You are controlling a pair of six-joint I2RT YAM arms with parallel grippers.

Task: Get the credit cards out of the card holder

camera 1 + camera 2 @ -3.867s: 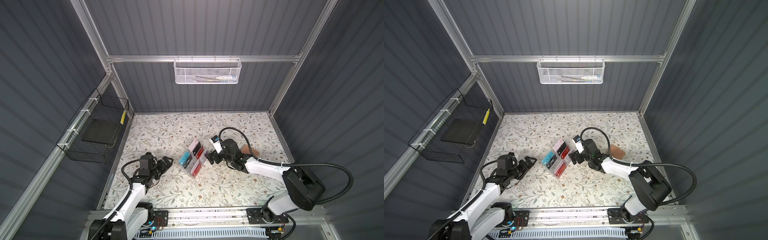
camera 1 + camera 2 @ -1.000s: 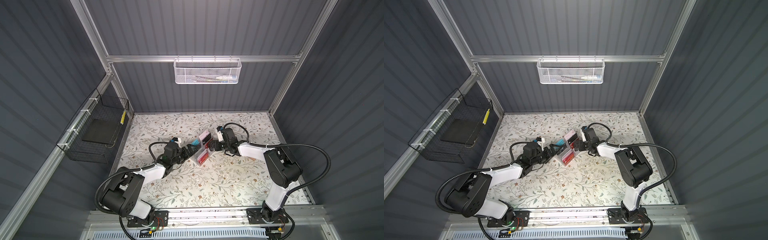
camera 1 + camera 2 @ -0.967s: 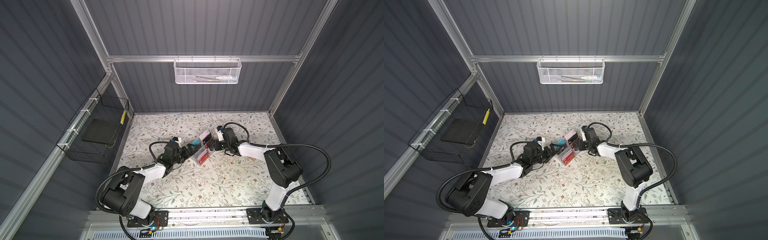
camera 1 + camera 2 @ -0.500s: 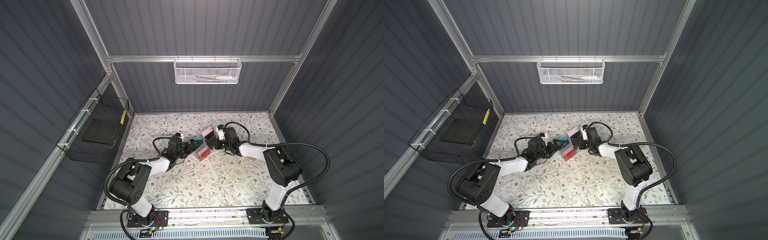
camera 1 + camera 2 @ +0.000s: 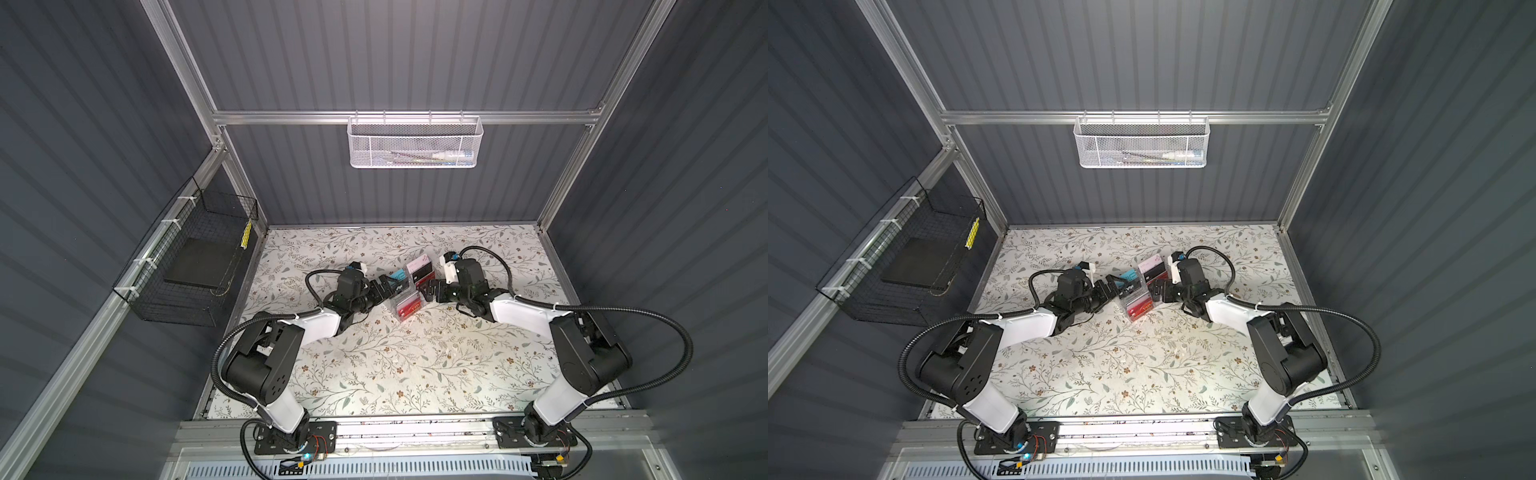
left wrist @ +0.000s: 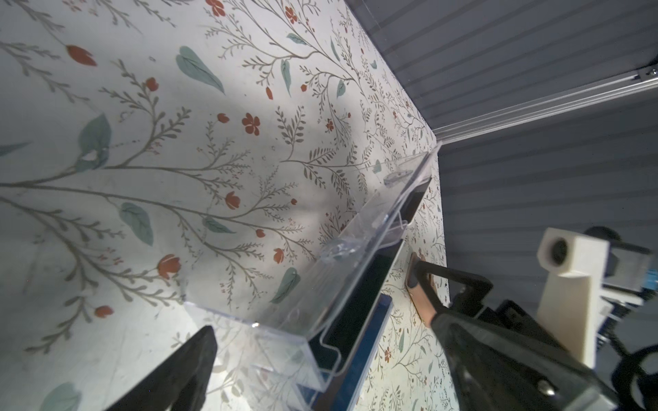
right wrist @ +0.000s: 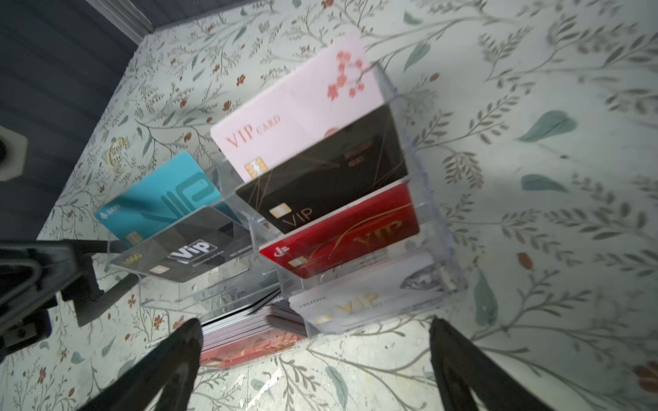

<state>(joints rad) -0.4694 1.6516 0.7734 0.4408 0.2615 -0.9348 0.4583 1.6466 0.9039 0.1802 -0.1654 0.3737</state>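
Note:
A clear acrylic rack (image 5: 409, 286) (image 5: 1136, 291) stands mid-table holding credit cards: pink (image 7: 302, 103), black (image 7: 327, 170), red (image 7: 349, 231), white (image 7: 366, 295), teal (image 7: 160, 199) and a black VIP one (image 7: 192, 249). A stack of cards (image 7: 249, 331) lies at its foot. My left gripper (image 5: 384, 286) (image 6: 322, 331) is open, its jaws either side of the rack's back corner. My right gripper (image 5: 430, 289) (image 7: 315, 325) is open at the rack's front, holding nothing. Only a tan edge of another object shows, behind the right gripper's finger; both top views hide it.
A white mesh basket (image 5: 415, 141) hangs on the back wall and a black wire basket (image 5: 187, 266) on the left wall. The floral table (image 5: 415, 365) stretches toward the front rail. Cables loop from both arms.
Both grippers have moved toward the back, the left one also closer to the rack. The rack has shifted slightly toward the back. Both grippers stayed open.

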